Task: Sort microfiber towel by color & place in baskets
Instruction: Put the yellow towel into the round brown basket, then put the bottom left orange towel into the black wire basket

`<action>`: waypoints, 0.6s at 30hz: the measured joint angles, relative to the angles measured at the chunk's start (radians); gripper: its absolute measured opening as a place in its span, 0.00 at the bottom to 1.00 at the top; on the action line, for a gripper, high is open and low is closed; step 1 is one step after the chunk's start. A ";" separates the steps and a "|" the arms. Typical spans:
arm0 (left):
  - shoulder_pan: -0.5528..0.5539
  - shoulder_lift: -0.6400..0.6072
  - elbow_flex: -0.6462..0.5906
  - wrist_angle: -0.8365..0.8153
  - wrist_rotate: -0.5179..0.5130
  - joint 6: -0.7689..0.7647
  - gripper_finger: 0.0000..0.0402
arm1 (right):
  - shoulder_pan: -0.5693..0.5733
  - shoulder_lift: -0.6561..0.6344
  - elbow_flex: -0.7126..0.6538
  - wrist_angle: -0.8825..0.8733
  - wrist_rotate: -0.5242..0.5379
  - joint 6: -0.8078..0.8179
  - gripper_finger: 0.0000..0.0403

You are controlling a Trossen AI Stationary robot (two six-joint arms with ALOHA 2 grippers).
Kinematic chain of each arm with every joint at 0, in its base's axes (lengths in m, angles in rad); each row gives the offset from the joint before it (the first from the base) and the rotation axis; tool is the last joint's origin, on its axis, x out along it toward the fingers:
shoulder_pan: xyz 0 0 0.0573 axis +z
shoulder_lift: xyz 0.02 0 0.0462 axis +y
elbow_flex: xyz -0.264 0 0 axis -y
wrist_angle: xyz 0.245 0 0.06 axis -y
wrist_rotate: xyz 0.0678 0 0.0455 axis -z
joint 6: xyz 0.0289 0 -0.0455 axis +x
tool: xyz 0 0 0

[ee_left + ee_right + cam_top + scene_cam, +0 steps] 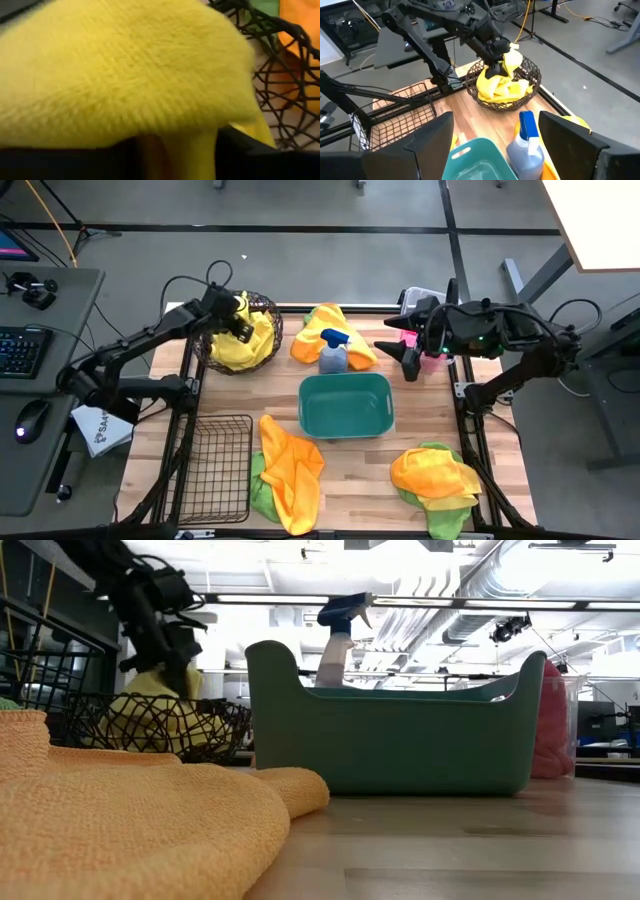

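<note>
My left gripper (240, 320) hangs over the round dark wire basket (272, 330), part open at a yellow towel (238, 352). The low view shows that gripper (165, 635) above the basket (215, 730), with yellow cloth (160, 690) below it. My right gripper (395, 358) hovers open by the spray bottle (333, 352), its fingers wide apart (495, 150) and empty. Pink cloth (432, 362) sits in the clear bin behind the right gripper. The teal tub (345, 405) stands mid-table. Loose towel piles lie at the far edge (318, 320), near centre (288, 470) and near right (435, 478). My left gripper is opening around a bunched part of the yellow towel (192, 147) between its two fingers (265, 157), coming from above at a slant. The cloth billows over the fingers and hangs down into the round basket (505, 90), where its lower part lies on more yellow cloth.
A rectangular black wire basket (215, 470) sits at the near left. The blue-grey spray bottle stands just beyond the teal tub's far rim (340, 640). A desk with a keyboard and mouse (25, 350) lies left of the table. Bare wood shows between the tub and the near piles.
</note>
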 joint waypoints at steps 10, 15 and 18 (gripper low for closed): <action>-0.007 0.067 0.366 -0.420 0.004 -0.033 0.68 | 0.000 0.000 0.000 -0.035 0.000 -0.001 0.72; -0.016 0.075 0.521 -0.474 0.204 -0.160 0.68 | 0.000 0.000 0.000 -0.076 -0.003 0.000 0.72; -0.063 0.074 0.558 -0.473 0.357 -0.210 0.68 | 0.000 0.000 0.000 -0.110 -0.007 0.006 0.72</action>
